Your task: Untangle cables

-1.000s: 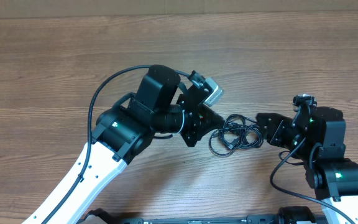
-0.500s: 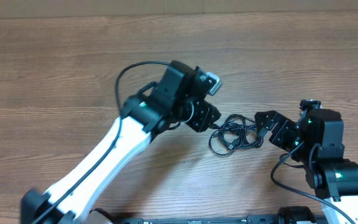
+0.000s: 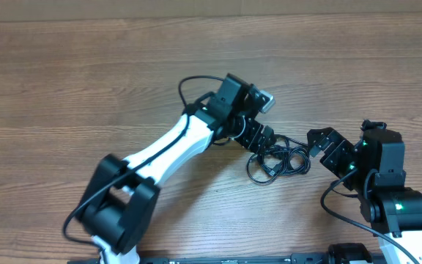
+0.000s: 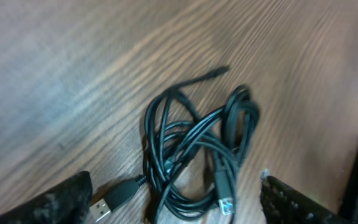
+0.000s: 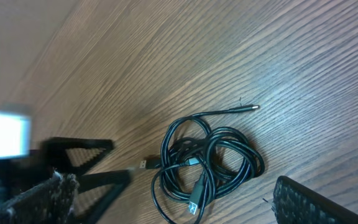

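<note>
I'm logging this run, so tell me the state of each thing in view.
cables: tangled in one looped bunch, lying loose on the table
left end effector: open, holding nothing
right end effector: open, holding nothing

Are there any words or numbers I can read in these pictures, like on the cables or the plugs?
None: no word, number or brand can be read in any view.
The cables are plain black, and the flat plug shows no mark that can be made out.
The wooden table shows only wood grain.
The bright white patch in the right wrist view is too blurred to read.
</note>
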`<action>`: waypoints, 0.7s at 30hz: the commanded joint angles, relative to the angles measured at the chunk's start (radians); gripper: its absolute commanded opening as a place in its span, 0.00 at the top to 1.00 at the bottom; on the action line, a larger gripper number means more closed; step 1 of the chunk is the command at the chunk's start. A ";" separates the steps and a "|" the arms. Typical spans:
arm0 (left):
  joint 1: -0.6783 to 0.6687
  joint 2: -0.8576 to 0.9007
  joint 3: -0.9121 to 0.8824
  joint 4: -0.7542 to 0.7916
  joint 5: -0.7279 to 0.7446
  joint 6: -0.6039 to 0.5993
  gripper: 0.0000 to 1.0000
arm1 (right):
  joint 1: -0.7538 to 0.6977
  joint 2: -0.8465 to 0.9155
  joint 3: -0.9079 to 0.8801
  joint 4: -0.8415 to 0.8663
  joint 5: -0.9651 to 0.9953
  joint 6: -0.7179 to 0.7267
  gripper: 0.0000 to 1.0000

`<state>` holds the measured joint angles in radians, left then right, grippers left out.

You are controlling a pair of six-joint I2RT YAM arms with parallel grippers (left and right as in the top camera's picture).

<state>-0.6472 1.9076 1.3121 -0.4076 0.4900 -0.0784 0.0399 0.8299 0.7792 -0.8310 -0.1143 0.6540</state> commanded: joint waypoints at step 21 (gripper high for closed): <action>-0.073 0.129 0.018 0.103 -0.222 -0.080 0.27 | -0.002 -0.002 0.018 -0.010 0.016 0.012 0.00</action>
<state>-0.6960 2.0235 1.3121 -0.3088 0.3470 -0.1368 0.0399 0.8299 0.7792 -0.8421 -0.1116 0.6586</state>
